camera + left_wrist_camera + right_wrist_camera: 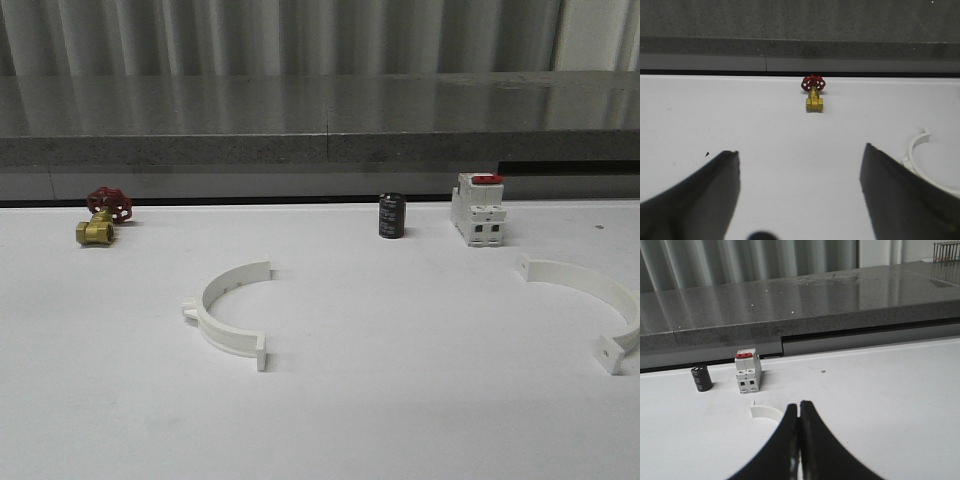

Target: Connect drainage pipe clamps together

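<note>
Two white semicircular drainage pipe clamps lie apart on the white table (400,400). One clamp (207,312) is left of centre, its open side facing right. The other clamp (585,278) lies at the far right, partly cut by the picture edge. My left gripper (800,152) is open over bare table, with nothing between its fingers; the left clamp (910,155) shows just beside one finger. My right gripper (799,405) is shut and empty, and an end of the right clamp (766,411) peeks out past its fingertips.
A brass valve with a red handwheel (100,217) sits at the back left. A black cylinder (391,215) and a white breaker with a red switch (478,210) stand at the back right. A grey stone ledge (320,130) bounds the table's far edge.
</note>
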Controlling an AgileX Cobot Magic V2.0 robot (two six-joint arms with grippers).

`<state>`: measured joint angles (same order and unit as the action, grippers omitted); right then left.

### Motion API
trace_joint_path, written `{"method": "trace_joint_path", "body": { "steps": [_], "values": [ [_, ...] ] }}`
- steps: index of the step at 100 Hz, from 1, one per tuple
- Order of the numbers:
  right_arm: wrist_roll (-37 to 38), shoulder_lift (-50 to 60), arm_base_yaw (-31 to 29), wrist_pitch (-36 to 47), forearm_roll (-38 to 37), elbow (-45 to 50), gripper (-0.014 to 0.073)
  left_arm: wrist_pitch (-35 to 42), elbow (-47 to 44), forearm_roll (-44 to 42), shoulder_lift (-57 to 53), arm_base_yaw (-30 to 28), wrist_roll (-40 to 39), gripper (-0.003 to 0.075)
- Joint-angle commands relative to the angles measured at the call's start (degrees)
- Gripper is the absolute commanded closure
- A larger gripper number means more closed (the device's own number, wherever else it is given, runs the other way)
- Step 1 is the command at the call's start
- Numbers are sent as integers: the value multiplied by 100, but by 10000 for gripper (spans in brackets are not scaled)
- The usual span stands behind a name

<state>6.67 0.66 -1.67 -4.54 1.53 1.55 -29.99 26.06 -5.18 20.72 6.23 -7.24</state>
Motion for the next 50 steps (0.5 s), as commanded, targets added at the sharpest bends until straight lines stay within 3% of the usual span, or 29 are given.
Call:
{"method": "trace_joint_path", "body": {
  "steps": [1,14,39,50],
  "values": [
    [-17,101,-24,525,-64,-94,662,365,46,109,-220,37,9,458],
    [-26,101,-24,539,-64,-94,662,365,-27,109,-380,37,9,742],
    [-28,8,-24,502,-68,-561,662,365,-27,109,-379,37,9,741],
    [-29,-394,-24,126,-71,-1110,662,365,-27,109,-379,37,9,741]
  ]
}}
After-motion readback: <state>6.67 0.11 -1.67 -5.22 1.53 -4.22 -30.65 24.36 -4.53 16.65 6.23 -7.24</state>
